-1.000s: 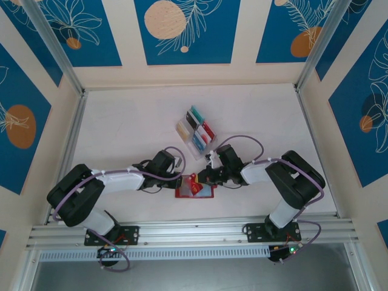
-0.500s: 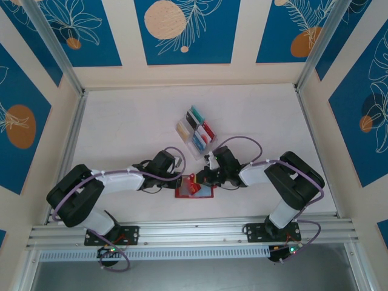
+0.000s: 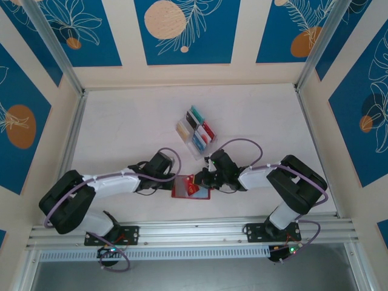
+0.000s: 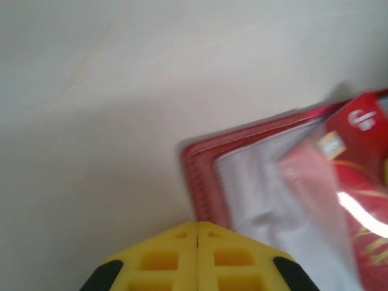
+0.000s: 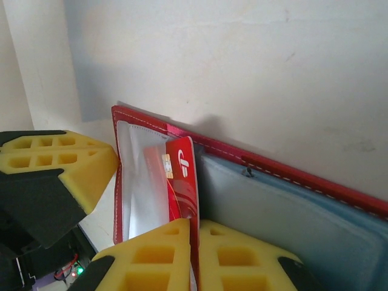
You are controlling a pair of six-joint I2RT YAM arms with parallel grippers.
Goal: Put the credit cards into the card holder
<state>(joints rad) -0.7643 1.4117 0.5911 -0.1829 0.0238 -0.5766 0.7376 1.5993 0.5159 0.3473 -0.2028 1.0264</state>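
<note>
The white tabletop (image 3: 121,121) carries everything. The left arm (image 3: 109,182) and right arm (image 3: 273,176) both reach inward and meet near its front middle. There the red card holder (image 3: 203,194) lies opened flat, its clear pocket and grey-blue lining facing up. Just behind it, not touching, stands a clear slotted rack (image 3: 197,151) holding the other credit cards (image 3: 195,118) upright in teal, black, red, beige and blue. The left pincer (image 4: 197,225) is closed, yellow fingers pressed together with nothing between them, at the holder's left edge. The right pincer (image 5: 195,225) is clamped on a red credit card (image 5: 182,173), whose far end lies at the holder's clear pocket beside the centre fold.
</note>
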